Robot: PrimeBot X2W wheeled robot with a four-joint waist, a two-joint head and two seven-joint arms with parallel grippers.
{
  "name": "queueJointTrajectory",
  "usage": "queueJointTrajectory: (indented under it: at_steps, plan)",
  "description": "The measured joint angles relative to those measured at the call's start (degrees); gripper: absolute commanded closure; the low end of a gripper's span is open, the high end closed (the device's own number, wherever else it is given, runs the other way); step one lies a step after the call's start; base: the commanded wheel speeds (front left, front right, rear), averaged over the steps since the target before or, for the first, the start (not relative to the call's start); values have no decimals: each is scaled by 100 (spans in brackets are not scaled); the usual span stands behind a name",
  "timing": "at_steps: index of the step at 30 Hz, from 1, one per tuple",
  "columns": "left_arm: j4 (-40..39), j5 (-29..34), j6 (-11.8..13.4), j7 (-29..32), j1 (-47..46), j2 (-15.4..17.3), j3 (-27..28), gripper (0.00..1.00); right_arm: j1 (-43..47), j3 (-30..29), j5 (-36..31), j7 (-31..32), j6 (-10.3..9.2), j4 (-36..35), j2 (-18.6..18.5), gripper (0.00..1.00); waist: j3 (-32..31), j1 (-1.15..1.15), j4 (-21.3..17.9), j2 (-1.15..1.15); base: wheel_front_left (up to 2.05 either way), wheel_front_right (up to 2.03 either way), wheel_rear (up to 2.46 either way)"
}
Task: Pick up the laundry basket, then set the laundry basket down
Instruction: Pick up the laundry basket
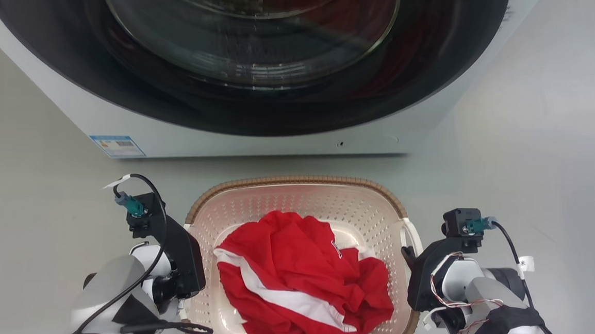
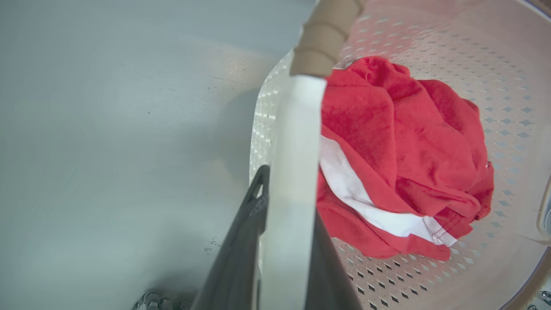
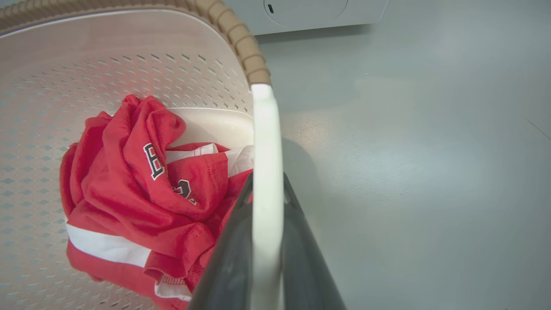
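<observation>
Lower-centre in head view, just below the washing machine (image 1: pixel 237 132), laundry basket (image 1: pixel 302 180) w/ red jersey (image 1: pixel 295 280) sits btwn both arms: L gripper (image 2: pixel 288 189) clamped on left handle (image 2: pixel 297 129), R gripper (image 3: pixel 267 183) clamped on right handle (image 3: pixel 267 129).

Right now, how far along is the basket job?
Done: left gripper and right gripper each clamp a white side handle of the laundry basket, red jersey inside. In hand: the lift; whether it has left the floor I cannot tell. Left: setting it down.
</observation>
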Motion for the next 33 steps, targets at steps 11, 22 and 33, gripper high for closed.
queueJointTrajectory:
  at_steps: [11,22,33]
  plan:
    - [43,-223,1,547,290,13,38,100,253,129,348,515,0,-7,4,100,-742,-1,53,0,0,0,0]
    - [82,-291,1,945,372,46,67,100,385,232,652,926,0,-52,4,100,-1308,0,96,0,0,0,0]
    - [116,-341,5,1168,591,55,81,100,574,307,869,1296,0,-47,4,100,-1750,0,90,0,0,0,0]
